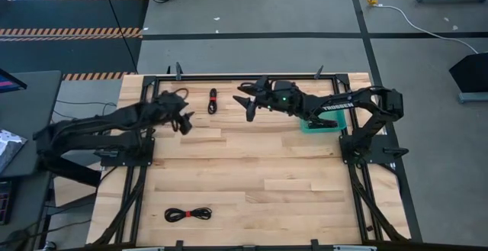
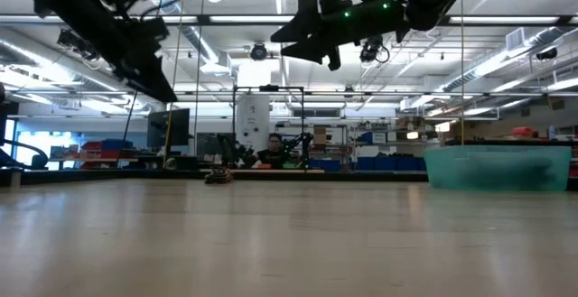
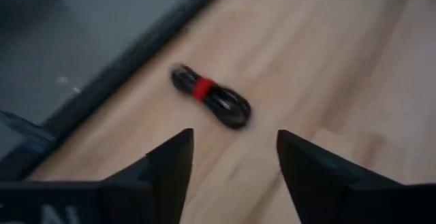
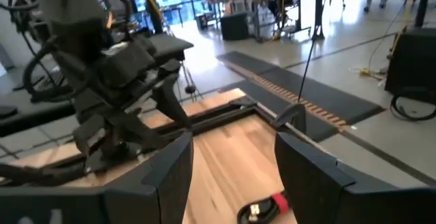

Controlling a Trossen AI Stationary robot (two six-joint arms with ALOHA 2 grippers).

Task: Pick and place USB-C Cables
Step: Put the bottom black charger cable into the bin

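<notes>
Both tools raised, half open, empty, at far edge of counter (image 1: 252,167).
Left tool (image 1: 185,120) left of red-tied cable (image 1: 213,101); right tool (image 1: 250,101) to its right. Second cable (image 1: 187,214) near edge.

Bright overhead strip lighting, soft shadows, motion-blurred left wrist view.

Pale, smooth wooden table (image 1: 252,167); translucent teal plastic bin (image 2: 497,166); glossy black cable (image 3: 211,96) with red tie.
</notes>
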